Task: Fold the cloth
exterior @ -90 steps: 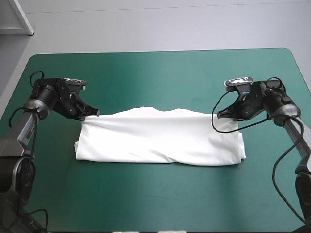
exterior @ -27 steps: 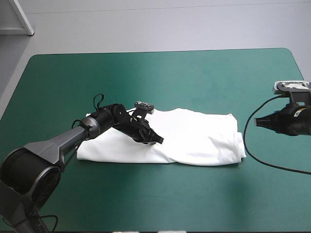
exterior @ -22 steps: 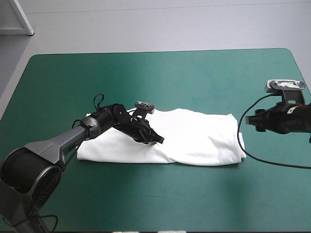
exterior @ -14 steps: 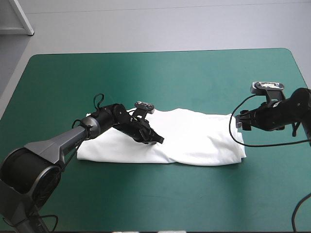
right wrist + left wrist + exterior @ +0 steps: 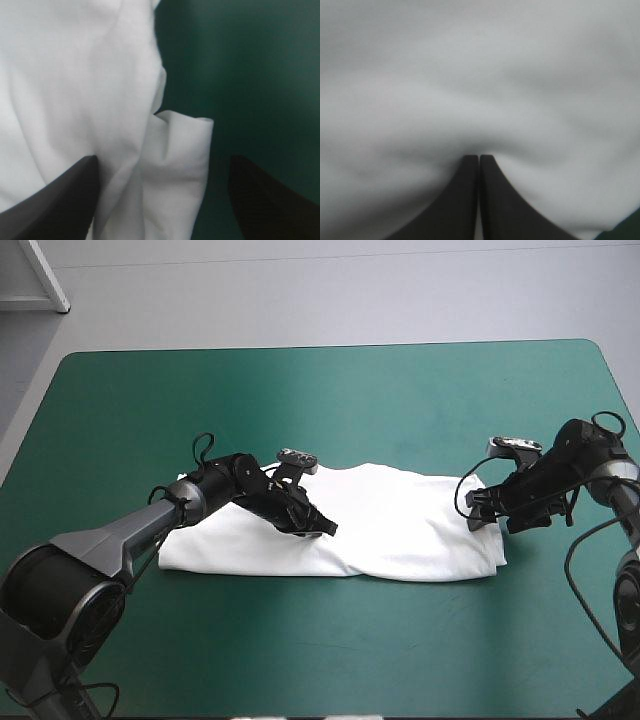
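The white T-shirt (image 5: 400, 525) lies folded into a long band across the middle of the teal-green table. My left gripper (image 5: 328, 528) is shut, its tips resting on the band a little left of its middle. In the left wrist view the black fingers (image 5: 465, 200) meet in one arch and dent the white cloth (image 5: 480, 75). My right gripper (image 5: 478, 510) stands open at the band's right end. In the right wrist view (image 5: 163, 159) its fingers straddle a folded corner of the T-shirt (image 5: 185, 145), with nothing gripped.
Bare teal-green cover (image 5: 320, 400) stretches behind, in front of and to both sides of the shirt. In the right wrist view the cover (image 5: 250, 60) shows beside the cloth's edge. A white object (image 5: 40, 275) stands beyond the table's far left corner.
My right arm has swung in from the table's right edge to the shirt's right end, and its gripper has opened. My left gripper has stayed pressed on the shirt.
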Robot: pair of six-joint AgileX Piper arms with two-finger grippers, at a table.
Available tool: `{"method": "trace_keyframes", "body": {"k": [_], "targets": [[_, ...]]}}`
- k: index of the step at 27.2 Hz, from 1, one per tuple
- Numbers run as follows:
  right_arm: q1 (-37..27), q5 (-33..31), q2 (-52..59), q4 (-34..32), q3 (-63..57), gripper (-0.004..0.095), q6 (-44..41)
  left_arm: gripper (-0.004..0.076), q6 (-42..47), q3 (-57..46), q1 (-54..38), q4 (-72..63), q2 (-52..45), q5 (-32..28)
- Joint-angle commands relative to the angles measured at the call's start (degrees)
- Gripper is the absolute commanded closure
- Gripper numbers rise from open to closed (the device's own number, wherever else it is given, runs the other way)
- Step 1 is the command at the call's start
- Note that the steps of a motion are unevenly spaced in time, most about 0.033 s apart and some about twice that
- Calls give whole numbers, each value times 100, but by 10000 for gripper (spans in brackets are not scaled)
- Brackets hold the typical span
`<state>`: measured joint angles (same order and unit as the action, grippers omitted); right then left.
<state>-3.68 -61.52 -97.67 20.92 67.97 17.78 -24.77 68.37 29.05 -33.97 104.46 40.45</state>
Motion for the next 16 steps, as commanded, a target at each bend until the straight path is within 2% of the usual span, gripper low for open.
{"method": "trace_keyframes", "body": {"k": [1,2,7,8,16], "targets": [[-17,-158,0,119,153,393,92,705,15,31,91,-10,-23,29],[-17,-218,-25,131,153,453,131,705,15,31,91,-10,-23,29],[105,-295,-74,155,24,874,511,705,15,31,91,-10,-23,6],[155,-255,-74,146,-38,920,540,705,15,31,91,-10,-23,6],[311,-208,123,164,-36,919,595,705,15,31,91,-10,-23,-3]]}}
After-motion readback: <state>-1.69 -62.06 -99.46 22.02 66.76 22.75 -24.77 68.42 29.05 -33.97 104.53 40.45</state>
